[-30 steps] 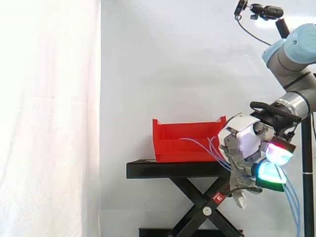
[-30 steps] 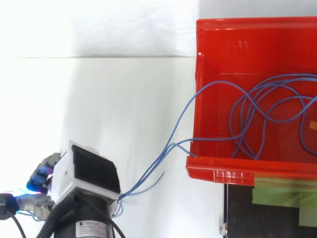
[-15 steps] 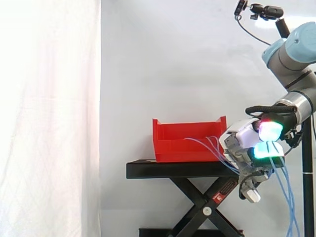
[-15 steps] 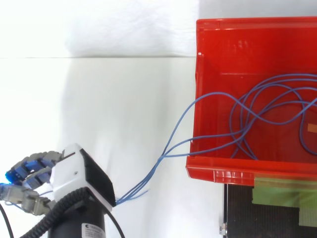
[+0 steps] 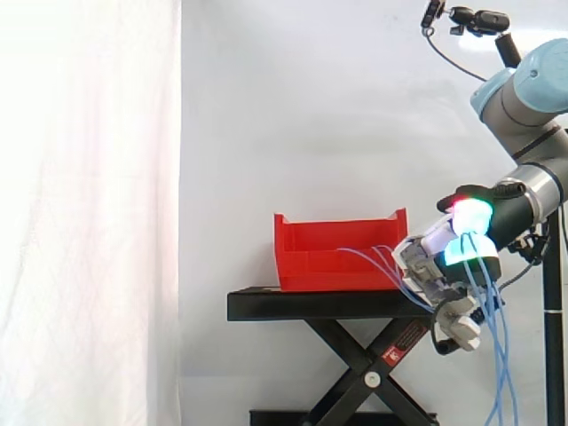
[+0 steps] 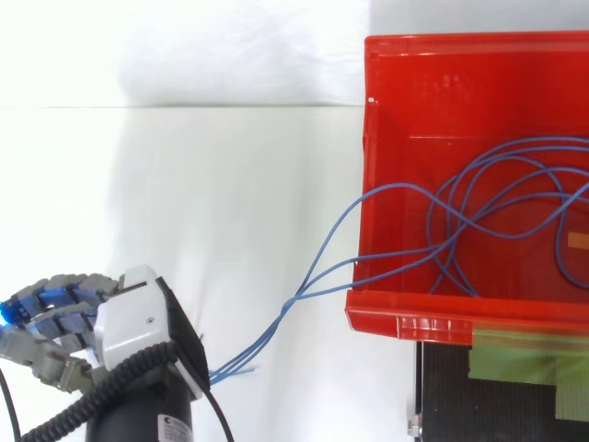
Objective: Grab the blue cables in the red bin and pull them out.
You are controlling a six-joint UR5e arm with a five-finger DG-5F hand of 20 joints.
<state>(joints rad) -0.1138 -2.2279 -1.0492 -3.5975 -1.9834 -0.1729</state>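
Behind everything we see the white curtain (image 5: 89, 213). The robot arm (image 5: 524, 98) comes in from the right of the side view and bends down toward the work.

In front of the curtain is the black stand (image 5: 311, 304) on its scissor legs. The red bin (image 5: 337, 257) sits on the stand's top plate, with a side wall facing the arm. In the top view we look straight into the bin (image 6: 460, 46). It holds the blue cables (image 6: 296, 297), which lie in several loose, overlapping loops across the bin floor.

A few strands leave the bin over its left wall and draw together into one bundle. The bundle runs through the air, down and to the left, to the hand (image 6: 138, 318). So most of the cables' length is in the bin and a part is outside it.

In the side view the hand (image 5: 444, 266) hangs just beside the stand's right end, outside the bin and a little below its rim. Its fingers (image 6: 46, 313) are curled round the cable bundle. Past the hand, the free ends of the cables hang toward the floor.

At the right edge of the top view a small orange piece (image 6: 578, 240) lies on the bin floor among the loops. We cannot tell what it is.
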